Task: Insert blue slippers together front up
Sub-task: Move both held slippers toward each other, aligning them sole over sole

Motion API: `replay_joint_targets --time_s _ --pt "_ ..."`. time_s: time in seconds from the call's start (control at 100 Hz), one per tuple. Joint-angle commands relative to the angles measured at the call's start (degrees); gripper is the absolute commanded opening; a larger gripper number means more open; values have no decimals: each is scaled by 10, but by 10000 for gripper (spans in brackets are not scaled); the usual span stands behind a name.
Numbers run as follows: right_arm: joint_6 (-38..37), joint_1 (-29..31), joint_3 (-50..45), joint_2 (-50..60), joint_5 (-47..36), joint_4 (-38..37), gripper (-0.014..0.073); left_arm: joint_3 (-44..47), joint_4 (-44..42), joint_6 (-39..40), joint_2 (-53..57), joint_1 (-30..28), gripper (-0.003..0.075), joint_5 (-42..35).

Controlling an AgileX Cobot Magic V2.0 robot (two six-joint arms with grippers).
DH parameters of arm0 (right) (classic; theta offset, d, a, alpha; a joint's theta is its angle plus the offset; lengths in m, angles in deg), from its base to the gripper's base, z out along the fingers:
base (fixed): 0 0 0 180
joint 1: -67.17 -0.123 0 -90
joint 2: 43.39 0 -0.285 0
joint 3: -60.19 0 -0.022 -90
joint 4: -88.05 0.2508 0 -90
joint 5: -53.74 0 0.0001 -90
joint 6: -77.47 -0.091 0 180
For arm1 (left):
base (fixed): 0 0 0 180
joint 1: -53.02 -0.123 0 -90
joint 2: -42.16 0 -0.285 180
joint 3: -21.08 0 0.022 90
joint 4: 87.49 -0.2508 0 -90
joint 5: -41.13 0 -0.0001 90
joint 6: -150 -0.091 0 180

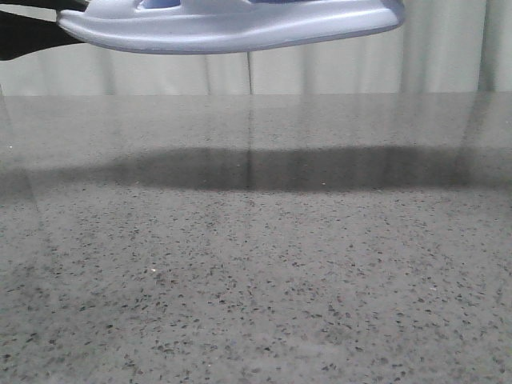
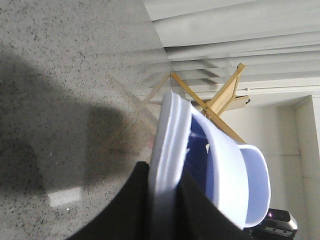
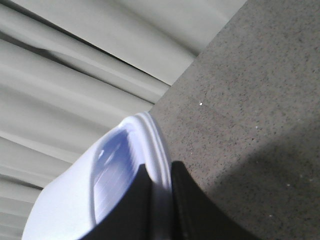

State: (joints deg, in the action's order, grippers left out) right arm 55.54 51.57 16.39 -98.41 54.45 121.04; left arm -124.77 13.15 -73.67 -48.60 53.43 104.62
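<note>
Lavender-blue moulded foam slipper [image 1: 232, 26] hangs along the top of the front view, thick sole down, high above the speckled grey stone bench [image 1: 256, 264] and its long shadow. From my left wrist, my left pincer [image 2: 165, 200] pinches a slipper's sole edge, wide strap and ribbed footbed showing. From my right wrist, my right pincer [image 3: 161, 200] pinches a ribbed-footbed slipper's rim [image 3: 145, 145] off the bench.

A grey speckled stone table [image 1: 264, 304] fills the view, with a dark shadow band across it. Pale pleated curtains [image 1: 448, 56] hang at twelve o'clock; a crossed wooden stand [image 2: 220, 102] shows only from my left wrist.
</note>
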Motion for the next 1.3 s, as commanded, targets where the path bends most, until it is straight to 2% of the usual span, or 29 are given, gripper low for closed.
replay_joint_targets --time_s 0.0,0.31,0.74,1.29 --pt "3 -17 22 -6 -53 0 -107 -13 60 -1 19 5 16 40" --pt "2 -40 22 -40 -74 4 -107 -13 60 1 19 5 16 55" --pt "2 -40 22 -45 -78 4 -107 -13 60 3 19 5 16 69" --pt "4 -48 22 -45 -25 -6 -107 -13 60 3 19 4 16 77"
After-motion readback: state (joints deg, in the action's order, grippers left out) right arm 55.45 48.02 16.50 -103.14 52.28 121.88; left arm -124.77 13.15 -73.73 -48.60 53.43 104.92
